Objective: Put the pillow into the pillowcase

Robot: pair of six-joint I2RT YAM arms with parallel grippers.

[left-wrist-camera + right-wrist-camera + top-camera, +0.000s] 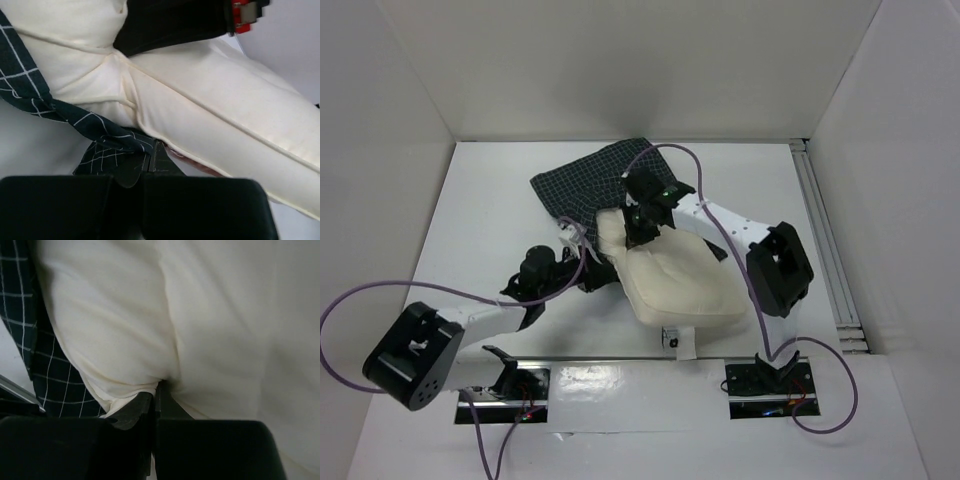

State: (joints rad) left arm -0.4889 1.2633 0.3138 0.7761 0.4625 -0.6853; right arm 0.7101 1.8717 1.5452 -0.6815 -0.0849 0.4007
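Pillows: one pillow [682,285], laid mid-table.
Pillowcases: one pillowcase [582,180], crumpled at the pillow's far-left end.
Left gripper [149,161]: pinched on pillowcase edge.
Right gripper [156,390]: pinched on pillow.

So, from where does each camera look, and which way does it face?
Top external: above and behind the bases, facing down at the table; the left arm and right arm show.
Left wrist: on the left arm, facing along the left fingers, shut on the pillowcase; the pillow lies beyond.
Right wrist: on the right arm, facing along the right fingers, shut on the pillow.
Shared: all three show the pillow and the pillowcase.
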